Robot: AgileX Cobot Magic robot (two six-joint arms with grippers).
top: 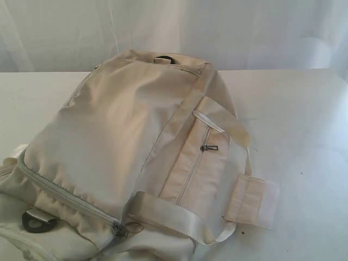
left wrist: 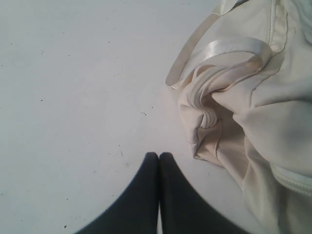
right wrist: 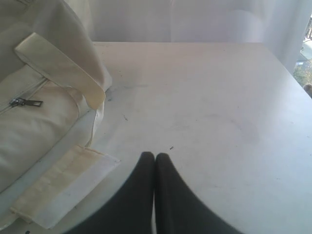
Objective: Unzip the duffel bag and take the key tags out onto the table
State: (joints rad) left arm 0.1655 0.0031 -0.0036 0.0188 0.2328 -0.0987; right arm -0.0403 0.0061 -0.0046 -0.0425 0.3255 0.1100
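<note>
Exterior view has the duffel bag (top: 125, 136) lying closed on the white tabletop (top: 304, 136), its main zipper (top: 65, 196) run shut to a slider (top: 119, 229) at the near end; no key tags show anywhere, so I judge them to be inside, and neither arm appears in this view. The left fingers (left wrist: 144, 195) are pressed together with nothing between them, hovering over bare tabletop, and a bunched end of the bag (left wrist: 253, 112) sits just ahead of their tips and off to one side, not touching. The right fingers (right wrist: 141, 195) are likewise closed and empty, the bag's pocket side lying beside and ahead of them. The likely trouble is that the soft bag is unpinned: a pull on the slider by one arm alone would probably drag or crumple the whole bag instead of parting the teeth. A second risk is taking the side-pocket pull (right wrist: 24, 102), which lies nearer the right fingers than the main slider does. A webbing strap (top: 163, 209) crosses close beside the main slider and could snag or be pinched with it; the padded handle wrap (right wrist: 63, 190) lies flat close beside the right fingers, between them and the pocket. A dark ring (top: 35, 222) sits below the main zipper.
</note>
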